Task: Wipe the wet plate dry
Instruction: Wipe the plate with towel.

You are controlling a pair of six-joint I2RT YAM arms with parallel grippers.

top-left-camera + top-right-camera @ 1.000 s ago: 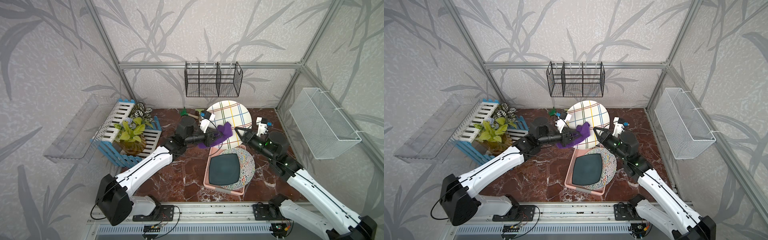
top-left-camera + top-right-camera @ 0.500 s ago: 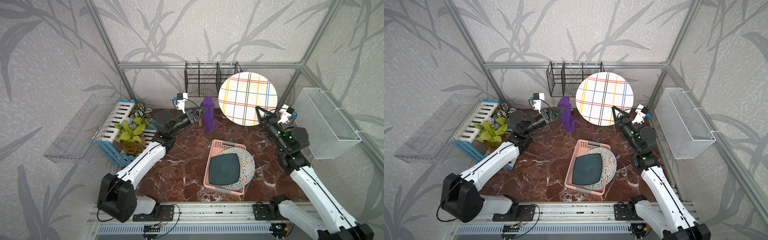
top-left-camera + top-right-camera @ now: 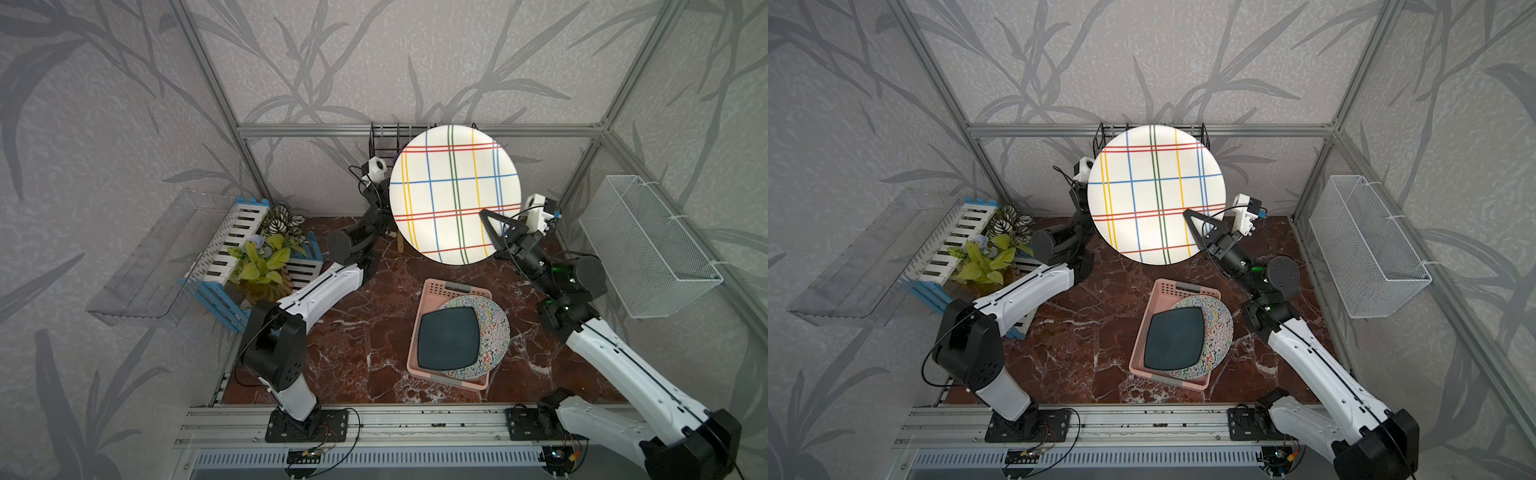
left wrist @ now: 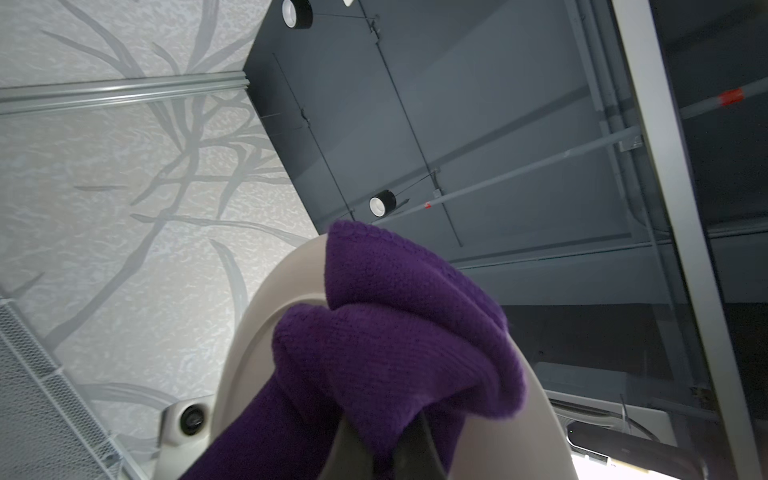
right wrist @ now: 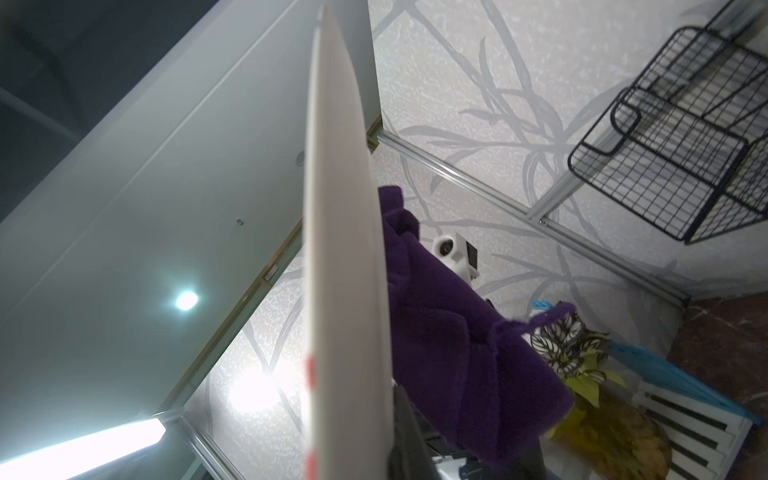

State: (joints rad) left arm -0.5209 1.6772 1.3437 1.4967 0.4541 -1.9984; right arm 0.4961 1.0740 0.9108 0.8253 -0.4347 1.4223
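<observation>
From my station I see the striped plate held high above the counter, well clear of it, standing nearly on edge with its plaid face turned up toward the top camera. The right tool is clamped on the plate's rim at the side nearest its own arm. One dark finger lies across the patterned face and the other is hidden behind it.

The left tool is out of sight behind the plate in both top views. Its wrist camera shows the jaws pinched tight on a bunched purple cloth. The cloth lies against the plate's plain back face (the beige side, seen edge-on from the right wrist), and I can make out only a sliver of purple past the plate's rim in a top view.

Below the plate, on the counter, a pink tray holds a dark square plate that rests on a speckled round plate. A blue and white crate with leafy plants in it sits by the left arm. A black wire rack hangs on the back wall, partly covered by the raised plate. A white mesh basket hangs on the right wall and a clear shelf on the left wall.
</observation>
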